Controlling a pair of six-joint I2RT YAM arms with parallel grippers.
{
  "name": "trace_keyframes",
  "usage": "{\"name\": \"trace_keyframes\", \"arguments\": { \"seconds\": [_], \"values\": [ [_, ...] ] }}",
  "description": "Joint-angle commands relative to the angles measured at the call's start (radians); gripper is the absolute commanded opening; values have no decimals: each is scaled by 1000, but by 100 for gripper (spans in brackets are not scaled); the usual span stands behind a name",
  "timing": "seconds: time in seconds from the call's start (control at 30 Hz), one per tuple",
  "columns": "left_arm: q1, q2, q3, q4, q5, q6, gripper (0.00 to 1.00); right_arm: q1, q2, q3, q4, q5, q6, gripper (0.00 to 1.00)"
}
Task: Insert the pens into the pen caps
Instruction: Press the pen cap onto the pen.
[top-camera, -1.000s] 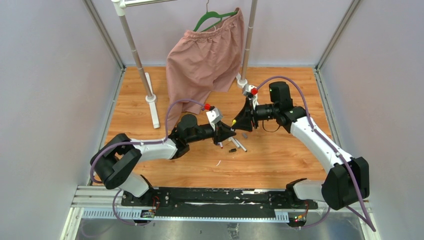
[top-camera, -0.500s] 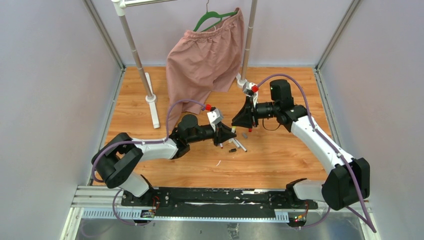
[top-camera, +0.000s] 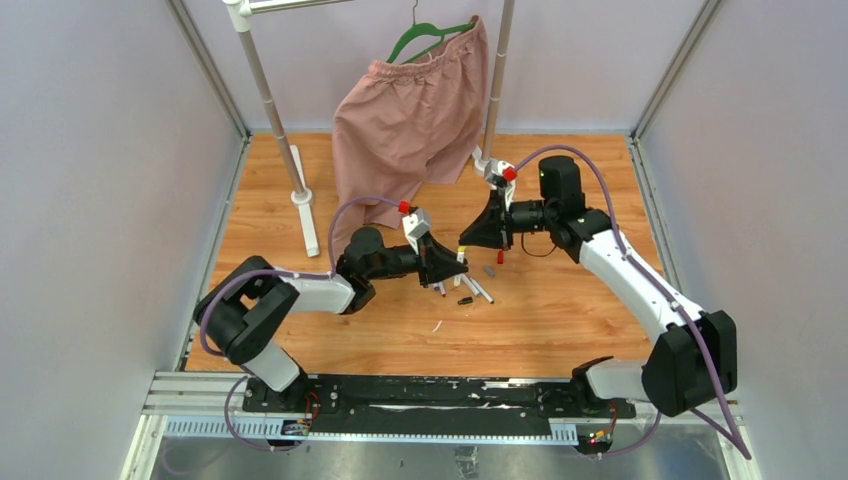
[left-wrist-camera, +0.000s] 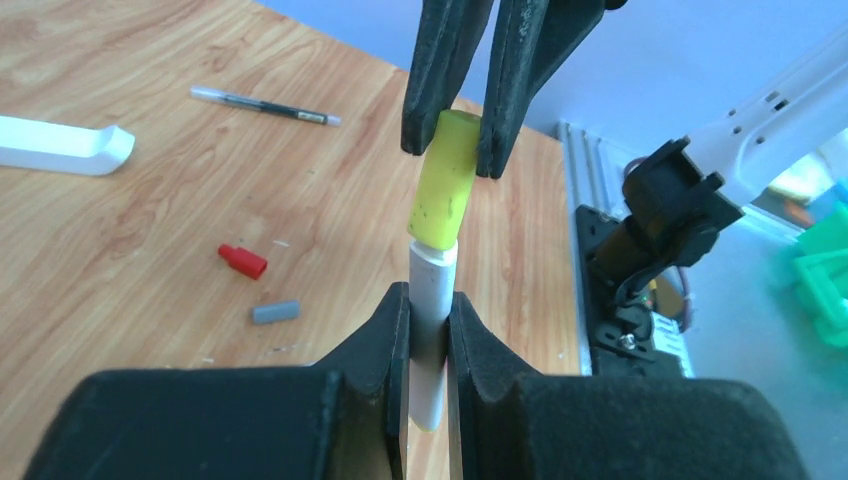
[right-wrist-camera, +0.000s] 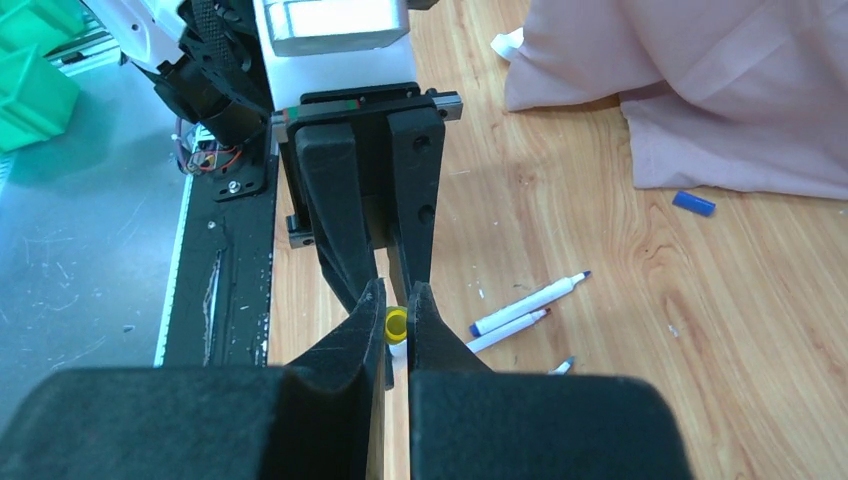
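Yellow cap (left-wrist-camera: 443, 190) nipped tight in right hand (left-wrist-camera: 450, 155), sitting atop white pen (left-wrist-camera: 432, 272), pen clamped in left hand (left-wrist-camera: 430, 298)

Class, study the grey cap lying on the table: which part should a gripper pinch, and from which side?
Pinch the grey cap across its middle, coming down from above, jaws straddling its long axis. It lies flat on the table, so only its curved sides are free, and the red cap lies apart from it, likely leaving room.
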Motion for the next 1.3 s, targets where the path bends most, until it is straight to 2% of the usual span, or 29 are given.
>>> {"name": "trace_keyframes", "arguments": {
  "seconds": [0.0, 0.03, 0.1, 0.23, 0.37, 0.5, 0.57, 0.77, 0.97, 1.27],
  "values": [
    [102, 66, -54, 411, 39, -253, 0, 29, 68, -51, 17, -43, 82, 0],
    [111, 71, -67, 457, 36, -270, 0, 38, 91, -51, 18, -48, 90, 0],
    [113, 58, -80, 444, 21, -251, 0, 65, 135, -48, 17, -54, 105, 0],
    [115, 1, -74, 300, -6, -165, 0, 137, 191, -16, -45, -28, 55, 0],
    [93, -18, -52, 202, -13, -101, 0, 146, 198, 16, -107, -14, 15, 0],
    [27, -64, 3, -49, -78, 82, 0, 146, 205, 49, -180, -18, -24, 0],
    [12, -92, 5, -100, -125, 132, 0, 147, 210, 49, -193, -17, -30, 0],
    [12, -137, -92, 89, -211, 133, 0, 133, 187, 43, -184, -20, -15, 0],
    [14, -105, -120, 238, -200, 55, 0, 102, 150, 21, -131, -32, 31, 0],
    [37, -104, -125, 335, -229, -7, 0, 102, 177, 5, -107, -56, 64, 0]
  ]
}}
